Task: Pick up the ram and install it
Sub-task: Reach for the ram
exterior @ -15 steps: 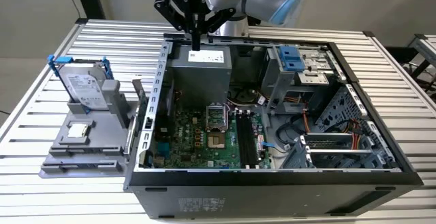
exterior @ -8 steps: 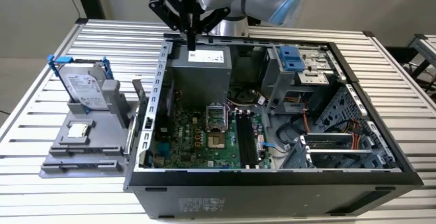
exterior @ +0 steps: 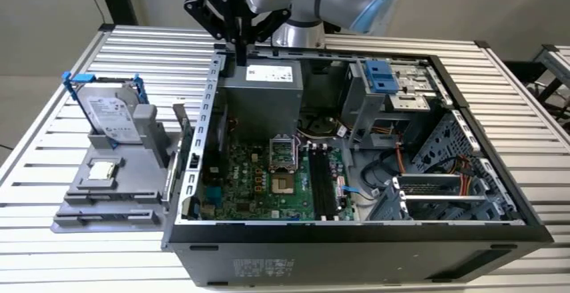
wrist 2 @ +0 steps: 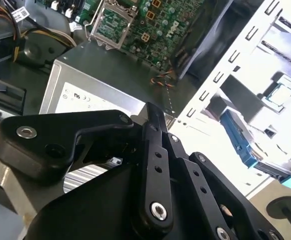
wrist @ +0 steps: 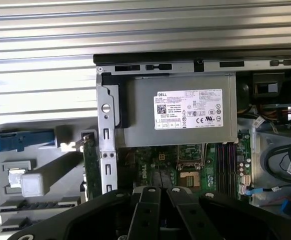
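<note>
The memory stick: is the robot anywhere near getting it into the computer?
Nothing looks done yet. The memory stick stands in the grey rack outside the case, and the black slots look empty. The gripper hangs above the power supply without it. Picking up and fitting remain.

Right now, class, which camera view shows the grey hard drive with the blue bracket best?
The exterior view: the grey hard drive stands upright in its grey holder, labelled face showing. The first wrist view shows the drive edge-on, mostly blue bracket; the second wrist view, a blue strip in glare.
</note>
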Robot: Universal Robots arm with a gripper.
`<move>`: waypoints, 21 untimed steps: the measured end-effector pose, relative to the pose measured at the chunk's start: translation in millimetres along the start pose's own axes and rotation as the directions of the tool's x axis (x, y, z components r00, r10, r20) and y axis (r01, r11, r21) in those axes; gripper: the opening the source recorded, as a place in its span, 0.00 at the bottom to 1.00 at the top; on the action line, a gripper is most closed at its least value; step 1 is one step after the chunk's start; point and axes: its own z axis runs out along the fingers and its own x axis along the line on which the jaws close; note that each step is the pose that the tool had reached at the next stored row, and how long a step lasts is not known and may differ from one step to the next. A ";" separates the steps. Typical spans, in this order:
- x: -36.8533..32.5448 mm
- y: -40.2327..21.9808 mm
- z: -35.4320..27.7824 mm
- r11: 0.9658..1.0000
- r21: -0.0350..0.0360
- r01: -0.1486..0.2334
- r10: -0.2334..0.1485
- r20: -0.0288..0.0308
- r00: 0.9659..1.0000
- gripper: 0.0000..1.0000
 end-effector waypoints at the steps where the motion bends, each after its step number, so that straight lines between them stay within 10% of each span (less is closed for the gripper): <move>1: 1.5 -0.1 0.0 1.000 0.000 0.000 0.000 0.000 1.000 0.00; 21: 38.6 -2.7 -0.9 1.000 0.000 0.000 0.000 0.000 1.000 0.00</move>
